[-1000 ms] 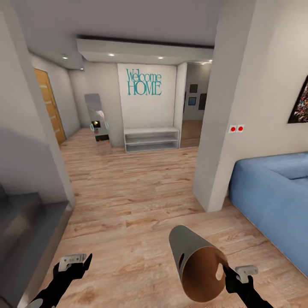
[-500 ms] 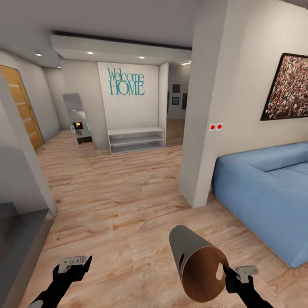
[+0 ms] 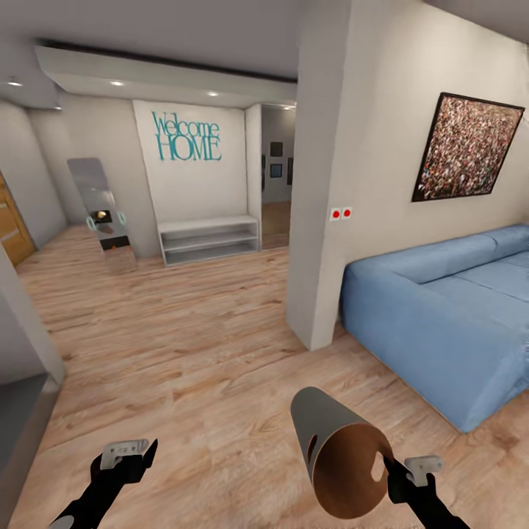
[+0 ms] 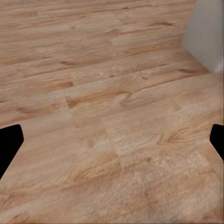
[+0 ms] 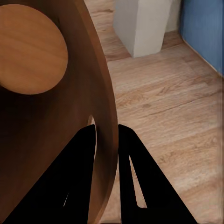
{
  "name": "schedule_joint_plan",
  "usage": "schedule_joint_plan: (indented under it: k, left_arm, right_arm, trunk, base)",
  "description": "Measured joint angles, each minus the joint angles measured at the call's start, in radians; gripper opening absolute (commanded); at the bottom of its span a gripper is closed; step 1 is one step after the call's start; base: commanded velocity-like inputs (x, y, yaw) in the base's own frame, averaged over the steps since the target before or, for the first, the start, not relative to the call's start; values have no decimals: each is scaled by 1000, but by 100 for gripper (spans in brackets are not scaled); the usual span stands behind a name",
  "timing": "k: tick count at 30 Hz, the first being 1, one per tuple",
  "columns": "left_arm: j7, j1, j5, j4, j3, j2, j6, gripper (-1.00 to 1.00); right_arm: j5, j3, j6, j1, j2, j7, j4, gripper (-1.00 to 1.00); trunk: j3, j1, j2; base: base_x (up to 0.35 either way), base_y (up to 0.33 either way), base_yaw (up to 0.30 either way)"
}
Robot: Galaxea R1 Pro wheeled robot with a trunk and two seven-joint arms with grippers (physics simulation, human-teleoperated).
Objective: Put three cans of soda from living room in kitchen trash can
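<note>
The right gripper [image 3: 394, 470] pinches the rim of the bin [image 3: 338, 448], tipped on its side above the wood floor [image 3: 184, 353]. The left gripper [image 3: 126, 452] hangs spread, empty. The sofa [image 3: 448, 316] is cut off at the edge.

You turned the view to the right across the last second. The blue sofa [image 3: 448, 308] and the framed picture [image 3: 467, 147] came further into the head view, while the wooden door [image 3: 10, 224] slid almost out at the left edge.
</note>
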Motion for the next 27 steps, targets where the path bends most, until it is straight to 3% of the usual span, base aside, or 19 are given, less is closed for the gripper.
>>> schedule_joint_plan:
  k: [27]
  left_arm:
    - [0, 0, 0, 0, 0, 0, 0, 100]
  right_arm:
    - [-3, -4, 0, 0, 0, 0, 0, -100]
  trunk:
    - [-35, 0, 0]
  base:
    - [12, 5, -142]
